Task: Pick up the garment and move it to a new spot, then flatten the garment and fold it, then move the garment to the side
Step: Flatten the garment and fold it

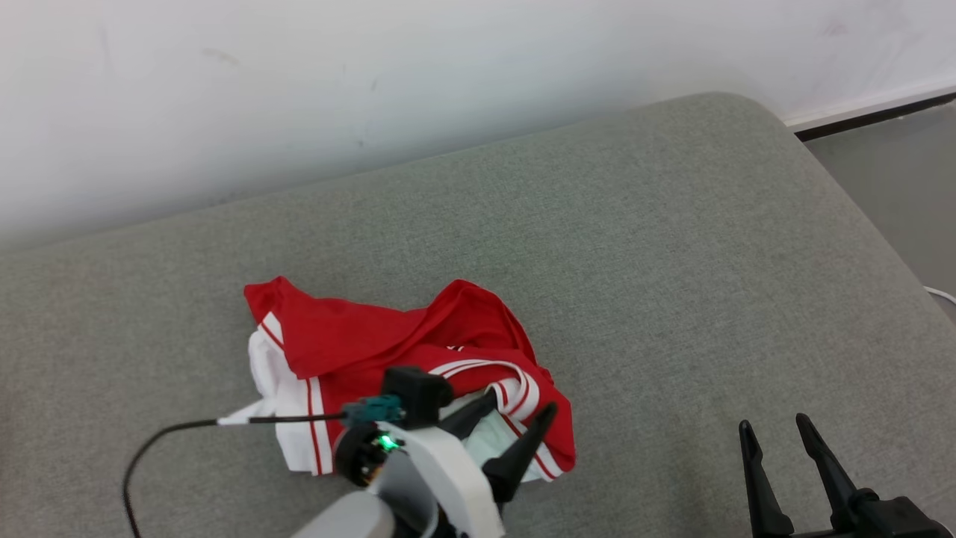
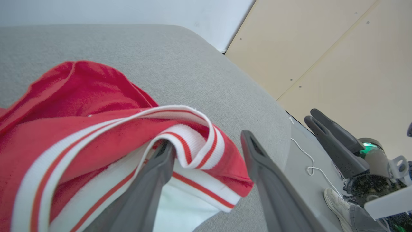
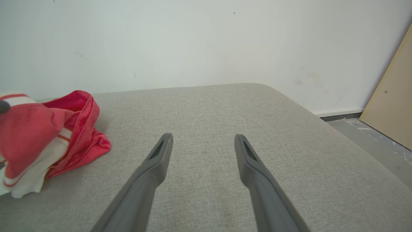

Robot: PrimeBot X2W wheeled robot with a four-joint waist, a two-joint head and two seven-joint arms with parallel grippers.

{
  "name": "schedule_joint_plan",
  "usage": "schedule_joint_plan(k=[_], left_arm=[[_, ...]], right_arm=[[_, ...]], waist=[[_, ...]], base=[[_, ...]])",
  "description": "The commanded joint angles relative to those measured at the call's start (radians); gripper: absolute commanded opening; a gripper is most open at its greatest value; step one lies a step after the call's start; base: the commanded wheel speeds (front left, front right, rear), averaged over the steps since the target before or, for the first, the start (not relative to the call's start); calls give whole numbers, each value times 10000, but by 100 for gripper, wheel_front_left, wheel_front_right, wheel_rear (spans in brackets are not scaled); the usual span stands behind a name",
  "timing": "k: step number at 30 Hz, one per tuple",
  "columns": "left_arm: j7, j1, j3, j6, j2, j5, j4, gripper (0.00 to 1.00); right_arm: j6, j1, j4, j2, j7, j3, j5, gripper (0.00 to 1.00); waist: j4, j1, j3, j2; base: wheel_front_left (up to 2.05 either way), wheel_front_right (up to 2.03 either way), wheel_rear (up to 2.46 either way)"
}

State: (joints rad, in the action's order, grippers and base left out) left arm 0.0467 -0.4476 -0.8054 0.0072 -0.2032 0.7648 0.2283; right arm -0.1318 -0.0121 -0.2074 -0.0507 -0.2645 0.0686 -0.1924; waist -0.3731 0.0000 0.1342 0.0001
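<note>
On the grey upholstered seat (image 1: 635,246), toward its near left part, we see the red-and-white garment (image 1: 358,344) lying crumpled in a heap, with red cloth uppermost and white, red-striped ribbed trim showing at its edges. Over the side of the heap that faces the seat's middle hangs our left pincer (image 1: 519,403), spread wide and gripping nothing. One of its fingers (image 2: 151,183) is tucked beneath a loop of striped trim, the other stands just beside the garment's edge. Our right pincer (image 1: 774,423) hovers above the seat's near right part, well apart from the garment, equally wide and empty. Behind the seat rises a white wall (image 1: 299,90). Off the seat's right end, a person's white shoe (image 2: 336,203) rests on the floor (image 2: 309,187).
</note>
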Motion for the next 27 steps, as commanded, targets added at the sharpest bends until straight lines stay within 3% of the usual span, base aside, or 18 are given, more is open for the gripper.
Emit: schedule_joint_plan(k=[1, 7, 12, 16, 27], left_arm=[[239, 143, 133, 202, -582, -184, -621, 100], [508, 349, 908, 969, -2250, -514, -2119, 100], [361, 344, 1451, 1383, -3216, -859, -2205, 100], [220, 274, 1412, 1334, -3408, -1079, -1888, 100], [-8, -706, 529, 626, -3559, -2338, 36, 100]], right_arm=[[23, 141, 2, -5, 5, -58, 18, 100], [23, 165, 9, -6, 5, -74, 66, 100], [23, 161, 39, -5, 5, -30, 57, 100], [23, 67, 56, -6, 5, 21, 12, 100], [23, -186, 166, -6, 5, 89, -192, 100]], waist=[[66, 0, -98, -1], [116, 0, -296, -1], [112, 0, -277, -1], [82, 0, -142, -1], [-36, 0, 686, -1]], base=[[0, 0, 0], [0, 0, 0], [0, 0, 0], [0, 0, 0], [0, 0, 0]])
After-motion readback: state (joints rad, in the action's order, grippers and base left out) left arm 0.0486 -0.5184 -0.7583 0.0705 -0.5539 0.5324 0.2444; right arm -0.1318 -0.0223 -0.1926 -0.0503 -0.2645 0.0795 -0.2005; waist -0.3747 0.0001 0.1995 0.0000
